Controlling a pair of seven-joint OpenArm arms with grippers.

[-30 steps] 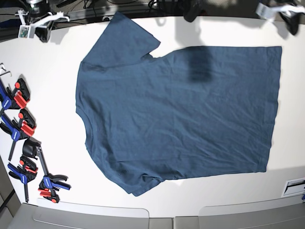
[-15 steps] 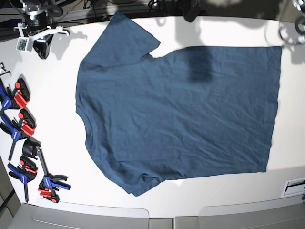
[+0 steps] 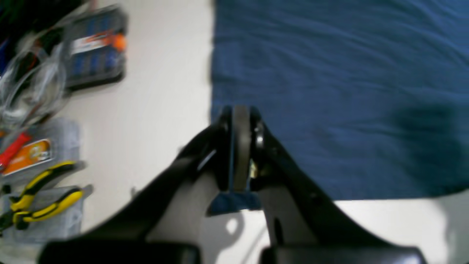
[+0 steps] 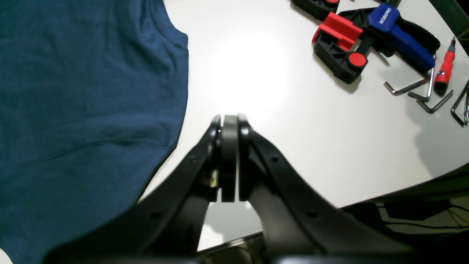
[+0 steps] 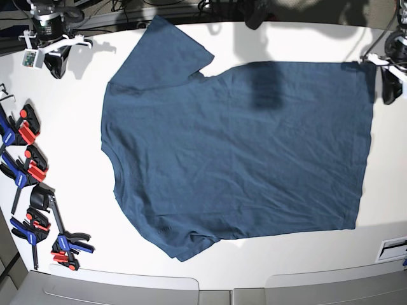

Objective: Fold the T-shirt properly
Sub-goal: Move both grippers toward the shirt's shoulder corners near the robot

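Clamps (image 5: 28, 171) in red, blue and black line the tabletop's (image 5: 70, 127) left edge. Above them the right gripper (image 5: 56, 63) hangs over bare tabletop, jaws pressed together on nothing. Across the middle the T-shirt (image 5: 241, 152) lies spread flat, wrinkled, collar leftward. At its far hem corner hovers the left gripper (image 5: 389, 89), jaws likewise closed, holding nothing.

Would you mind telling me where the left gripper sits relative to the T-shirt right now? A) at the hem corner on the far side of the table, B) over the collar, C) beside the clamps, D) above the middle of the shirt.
A: in the base view the left gripper is at the far hem corner of the T-shirt, its jaws closed.
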